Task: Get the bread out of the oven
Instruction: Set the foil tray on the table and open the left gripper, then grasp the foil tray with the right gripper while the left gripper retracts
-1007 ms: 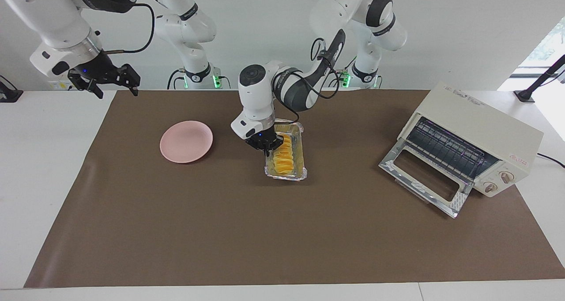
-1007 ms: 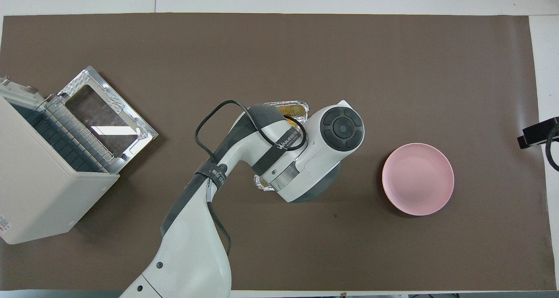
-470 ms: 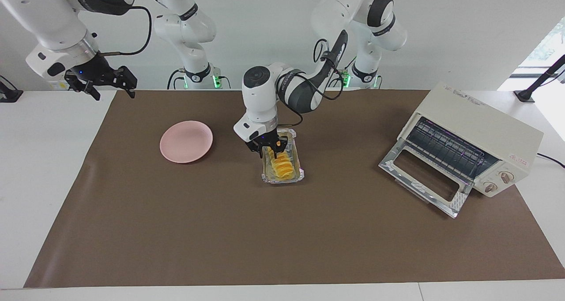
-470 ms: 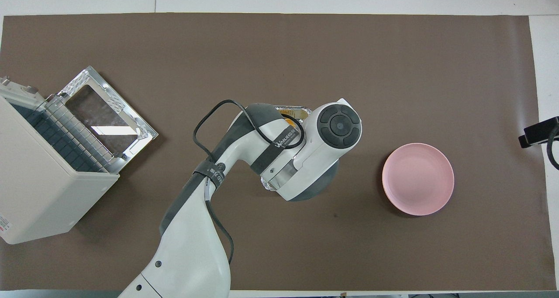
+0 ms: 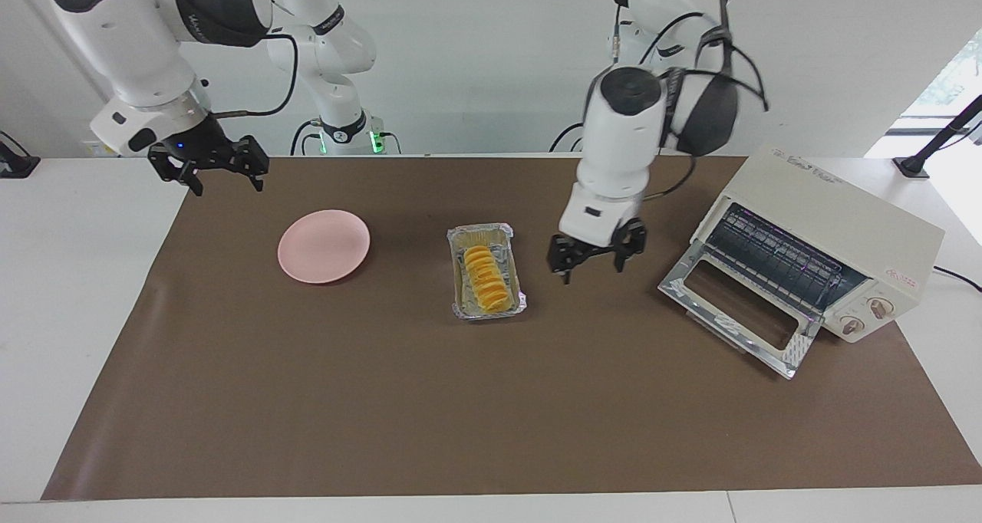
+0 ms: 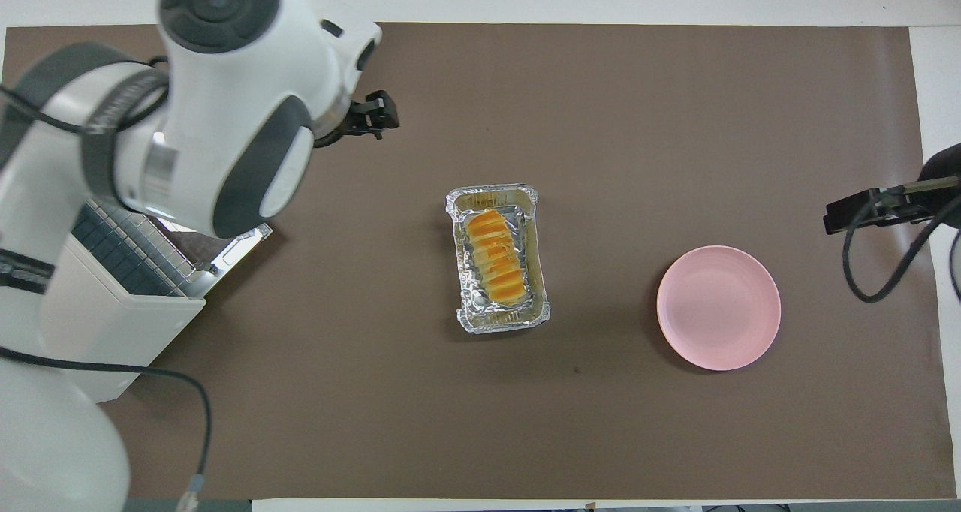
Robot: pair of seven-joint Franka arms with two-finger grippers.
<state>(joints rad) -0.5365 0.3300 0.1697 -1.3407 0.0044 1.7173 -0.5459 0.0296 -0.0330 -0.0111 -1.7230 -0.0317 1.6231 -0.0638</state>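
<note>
left tool (image 5: 591,260): raised, pointing down, fingers spread | right tool (image 5: 209,166): raised, fingers spread, arm moving in

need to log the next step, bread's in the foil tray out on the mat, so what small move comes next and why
Probably bring the right gripper over to the bread in the tray. The bread already lies in the foil tray on the mat, apart from the oven, whose door hangs open over a bare rack. The left gripper is open, empty, over the mat between tray and door. The right gripper is moving in, open.
</note>
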